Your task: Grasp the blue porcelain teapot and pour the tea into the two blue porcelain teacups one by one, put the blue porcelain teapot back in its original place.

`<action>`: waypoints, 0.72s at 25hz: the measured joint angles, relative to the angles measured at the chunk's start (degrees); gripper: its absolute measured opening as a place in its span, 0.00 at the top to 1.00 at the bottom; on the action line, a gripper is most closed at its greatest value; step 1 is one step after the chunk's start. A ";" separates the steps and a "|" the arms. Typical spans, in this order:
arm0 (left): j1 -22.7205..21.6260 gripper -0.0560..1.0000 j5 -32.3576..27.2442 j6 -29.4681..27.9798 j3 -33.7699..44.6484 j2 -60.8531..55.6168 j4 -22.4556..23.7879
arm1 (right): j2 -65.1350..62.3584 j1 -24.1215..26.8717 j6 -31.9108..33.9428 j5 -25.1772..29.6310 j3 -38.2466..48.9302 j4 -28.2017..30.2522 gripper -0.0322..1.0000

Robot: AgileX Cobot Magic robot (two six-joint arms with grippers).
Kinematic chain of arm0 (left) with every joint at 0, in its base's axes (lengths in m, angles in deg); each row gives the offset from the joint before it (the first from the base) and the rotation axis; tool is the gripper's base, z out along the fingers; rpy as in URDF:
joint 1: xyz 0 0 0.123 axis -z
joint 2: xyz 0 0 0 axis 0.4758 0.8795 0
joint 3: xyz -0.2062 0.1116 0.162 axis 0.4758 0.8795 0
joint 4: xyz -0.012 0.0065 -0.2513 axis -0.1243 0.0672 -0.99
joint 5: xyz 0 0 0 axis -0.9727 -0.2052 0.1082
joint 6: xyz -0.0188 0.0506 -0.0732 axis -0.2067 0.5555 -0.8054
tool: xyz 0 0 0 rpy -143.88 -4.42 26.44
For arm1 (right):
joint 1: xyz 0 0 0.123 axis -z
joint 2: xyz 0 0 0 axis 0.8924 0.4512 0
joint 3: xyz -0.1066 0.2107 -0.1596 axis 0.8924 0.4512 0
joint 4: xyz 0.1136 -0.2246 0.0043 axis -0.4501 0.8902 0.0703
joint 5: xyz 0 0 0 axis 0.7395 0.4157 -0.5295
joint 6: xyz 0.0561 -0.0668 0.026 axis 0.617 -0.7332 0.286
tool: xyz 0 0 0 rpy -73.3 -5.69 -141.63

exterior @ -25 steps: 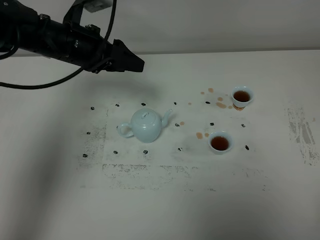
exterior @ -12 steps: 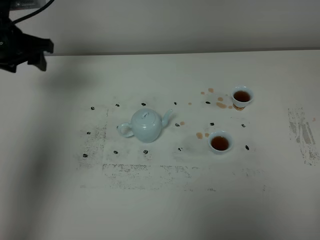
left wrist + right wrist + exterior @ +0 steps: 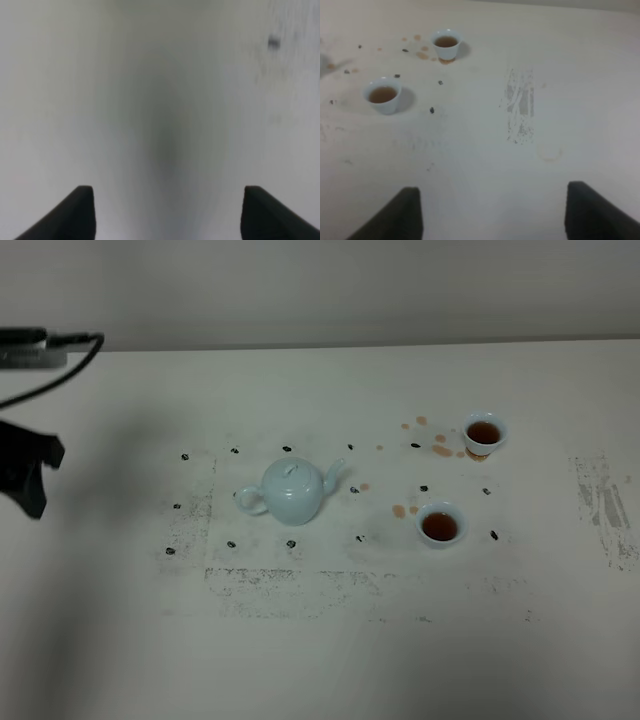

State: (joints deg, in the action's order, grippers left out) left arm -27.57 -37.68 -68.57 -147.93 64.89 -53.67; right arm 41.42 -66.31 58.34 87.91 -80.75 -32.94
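The pale blue porcelain teapot stands upright on the table left of centre, lid on, spout toward the right, with nothing gripping it. The two blue porcelain teacups sit to its right, both holding brown tea; the right wrist view shows them too. My left gripper hangs at the far left edge, well away from the teapot; in its wrist view the left gripper is open over bare table. My right gripper is open and empty, away from the cups.
Brown tea drips and small dark marks dot the table around the teapot and cups. Scuffed grey patches lie at the right. A dark cable crosses the upper left corner.
The left arm has pulled back from above and behind the teapot to the far left edge, then dropped lower in the view. Teapot and cups have not moved.
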 joint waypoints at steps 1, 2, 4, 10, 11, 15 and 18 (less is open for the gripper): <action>0.00 0.89 0.15 -0.05 3.86 -3.25 0.00 | 0.00 0.00 0.00 0.00 0.00 0.00 0.41; 0.00 0.89 0.58 -0.19 8.43 -6.64 0.00 | 0.00 0.00 0.00 0.00 0.00 0.00 0.41; 0.00 0.89 2.60 -1.19 16.37 -13.29 -0.06 | 0.00 0.00 0.00 0.00 0.00 0.00 0.41; 0.00 0.89 6.93 -2.61 35.54 -33.30 -0.10 | 0.00 0.00 0.00 0.00 0.00 0.00 0.41; 0.00 0.89 7.09 -2.77 37.31 -36.27 -0.20 | 0.00 0.00 0.00 0.00 0.00 0.00 0.41; 0.00 0.89 8.29 -3.90 43.41 -50.81 -0.37 | 0.00 0.00 0.00 0.00 0.00 0.00 0.41; 0.00 0.89 8.09 -4.08 44.40 -61.51 -0.37 | 0.00 0.00 0.00 0.00 0.00 0.00 0.41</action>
State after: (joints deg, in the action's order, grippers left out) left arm -27.57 -29.59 -72.65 -103.53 3.38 -54.04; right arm 41.42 -66.31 58.34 87.91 -80.75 -32.94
